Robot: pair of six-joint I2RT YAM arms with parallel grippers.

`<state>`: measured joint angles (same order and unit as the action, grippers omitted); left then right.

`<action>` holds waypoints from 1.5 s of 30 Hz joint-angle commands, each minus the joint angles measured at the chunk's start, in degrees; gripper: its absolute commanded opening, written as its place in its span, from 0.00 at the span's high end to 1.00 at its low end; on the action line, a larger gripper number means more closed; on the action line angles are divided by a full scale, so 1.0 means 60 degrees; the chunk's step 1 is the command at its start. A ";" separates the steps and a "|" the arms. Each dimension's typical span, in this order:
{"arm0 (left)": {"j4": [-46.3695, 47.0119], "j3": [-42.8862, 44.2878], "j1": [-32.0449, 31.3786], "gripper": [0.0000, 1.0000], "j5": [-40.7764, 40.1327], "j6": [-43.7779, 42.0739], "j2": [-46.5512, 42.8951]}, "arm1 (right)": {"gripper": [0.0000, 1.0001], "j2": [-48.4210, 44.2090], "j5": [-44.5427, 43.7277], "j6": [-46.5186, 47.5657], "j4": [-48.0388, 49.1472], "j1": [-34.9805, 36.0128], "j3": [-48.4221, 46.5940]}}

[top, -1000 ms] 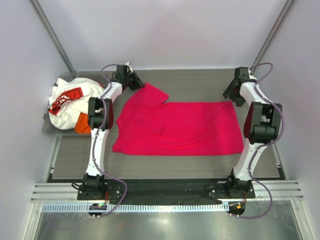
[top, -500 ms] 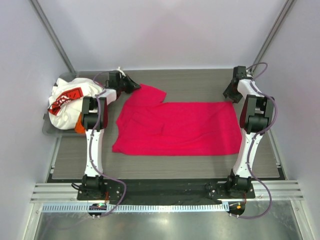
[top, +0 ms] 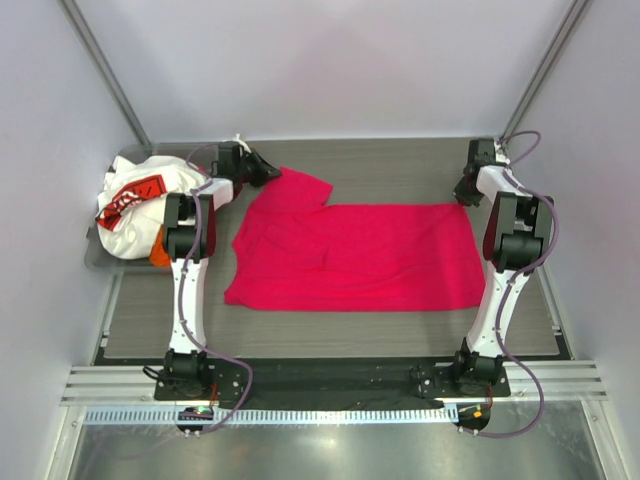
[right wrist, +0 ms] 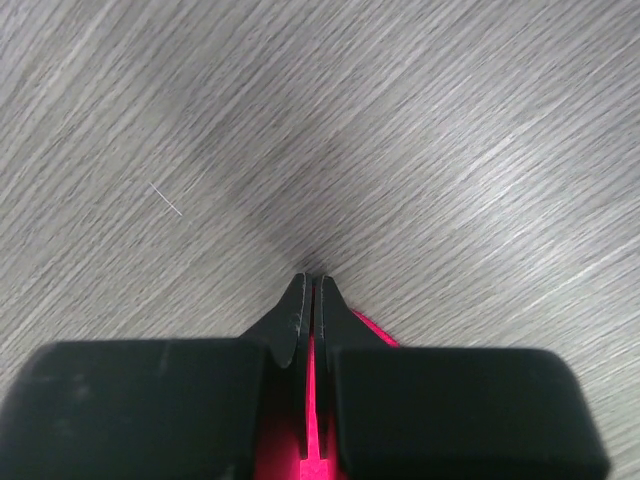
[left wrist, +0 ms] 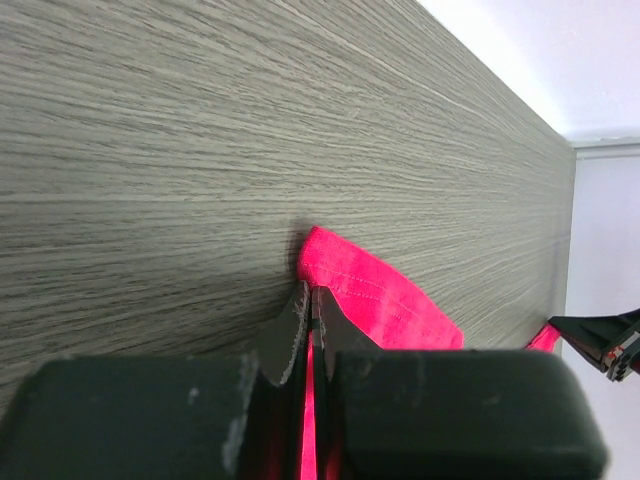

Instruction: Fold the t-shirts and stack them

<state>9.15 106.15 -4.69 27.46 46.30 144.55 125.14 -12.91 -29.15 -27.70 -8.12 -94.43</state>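
Observation:
A magenta-red t-shirt (top: 350, 255) lies spread flat across the middle of the table. My left gripper (top: 272, 172) is shut on its far left sleeve; in the left wrist view a strip of red cloth (left wrist: 380, 300) runs between the closed tips of the left gripper (left wrist: 310, 295). My right gripper (top: 463, 193) is shut on the shirt's far right corner, and the right wrist view shows red cloth (right wrist: 368, 326) pinched between the tips of the right gripper (right wrist: 309, 282). A white t-shirt with a red-and-black print (top: 140, 200) and an orange t-shirt (top: 164, 248) lie bunched at the left.
The bunched shirts rest in a grey bin (top: 95, 258) at the table's left edge. Bare wood-grain table (top: 400, 165) lies behind the shirt, with white walls close behind and on both sides. The arm bases stand on a black rail (top: 330, 375) at the near edge.
My right gripper has moved back toward the far right corner of the shirt and shut on it. The left gripper shifted slightly left early on, still holding the sleeve.

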 commanded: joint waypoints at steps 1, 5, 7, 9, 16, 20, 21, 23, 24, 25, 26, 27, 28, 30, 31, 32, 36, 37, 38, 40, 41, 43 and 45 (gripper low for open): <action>-0.0865 0.0076 0.0093 1.00 -0.0490 -0.0101 0.0122 | 0.99 -0.0319 0.0159 -0.0123 -0.0158 0.0152 0.0460; -0.2148 0.1100 0.0122 1.00 -0.0037 -0.0012 0.0605 | 0.99 -0.0641 0.0276 -0.0210 -0.0129 0.0240 0.0548; -0.2301 0.1089 0.0151 1.00 0.0023 0.0032 0.0285 | 0.99 -0.0978 0.0349 -0.0196 -0.0129 0.0269 0.0577; -0.2359 0.0651 0.0166 1.00 -0.0299 -0.0056 -0.0502 | 0.99 -0.1198 0.0436 -0.0137 -0.0129 0.0269 0.0592; -0.3282 0.0328 0.0166 1.00 -0.0080 -0.0671 -0.2188 | 0.99 -0.2178 0.0584 -0.0050 -0.0275 0.0299 0.0898; -0.3428 -0.0551 0.0166 1.00 0.0022 -0.0978 -0.3172 | 0.99 -0.2632 0.0525 -0.0020 -0.0290 0.0299 0.1426; -0.3472 -0.0930 0.0166 1.00 -0.0007 -0.1052 -0.3406 | 0.99 -0.2765 0.0496 -0.0020 -0.0304 0.0299 0.1529; -0.3531 -0.1530 0.0166 1.00 -0.0051 -0.1271 -0.4036 | 0.99 -0.3144 0.0496 -0.0020 -0.0276 0.0299 0.1866; -0.3575 -0.1723 0.0152 1.00 -0.0094 -0.1345 -0.4241 | 0.99 -0.3263 0.0510 -0.0035 -0.0261 0.0299 0.2070; -0.3619 -0.1913 0.0152 1.00 -0.0080 -0.1432 -0.4403 | 0.99 -0.3380 0.0525 -0.0020 -0.0261 0.0299 0.2188; -0.3648 -0.2263 0.0152 1.00 -0.0066 -0.1462 -0.4781 | 0.99 -0.3526 0.0525 -0.0020 -0.0261 0.0313 0.2291; -0.3678 -0.2441 0.0137 1.00 -0.0094 -0.1506 -0.4945 | 0.99 -0.3760 0.0525 -0.0020 -0.0246 0.0299 0.2393; -0.3692 -0.2631 0.0122 1.00 -0.0124 -0.1535 -0.5149 | 0.99 -0.3922 0.0540 -0.0006 -0.0217 0.0299 0.2626; -0.3795 -0.3144 0.0049 1.00 -0.0284 -0.1696 -0.5720 | 0.99 -0.4331 0.0540 -0.0006 -0.0144 0.0284 0.3036; -0.3926 -0.3334 0.0020 1.00 -0.0358 -0.1755 -0.5897 | 0.99 -0.4421 0.0554 -0.0006 -0.0114 0.0255 0.3184; -0.3970 -0.3669 -0.0053 1.00 -0.0518 -0.1842 -0.6087 | 0.99 -0.4552 0.0540 -0.0006 -0.0056 0.0240 0.3330; -0.4190 -0.4623 -0.0244 1.00 -0.1060 -0.2063 -0.7447 | 0.99 -0.5211 0.0642 -0.0122 0.0076 -0.0038 0.4310; -0.4249 -0.4828 -0.0259 1.00 -0.1207 -0.2063 -0.7727 | 0.99 -0.5488 0.0700 -0.0152 0.0091 -0.0183 0.4458; -0.4264 -0.5280 -0.0288 1.00 -0.1614 -0.2034 -0.7962 | 0.99 -0.5636 0.0730 -0.0196 0.0105 -0.0243 0.4619; -0.4569 -0.5678 -0.0303 1.00 -0.2099 -0.1873 -0.8662 | 0.99 -0.5943 0.0672 -0.0225 0.0120 -0.0302 0.5000; -0.4644 -0.6086 -0.0288 1.00 -0.2305 -0.1815 -0.8899 | 0.99 -0.6191 0.0686 -0.0240 0.0120 -0.0374 0.5132; -0.4747 -0.6571 -0.0288 1.00 -0.2788 -0.1580 -0.9717 | 0.99 -0.6471 0.0701 -0.0284 0.0135 -0.0463 0.5498; -0.4863 -0.7260 -0.0303 1.00 -0.3706 -0.1449 -1.0276 | 0.99 -0.6808 0.0744 -0.0299 0.0135 -0.0594 0.5805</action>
<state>-18.22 65.65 -6.61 13.82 36.23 88.03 88.66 -8.71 -30.20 -28.27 -10.96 -61.34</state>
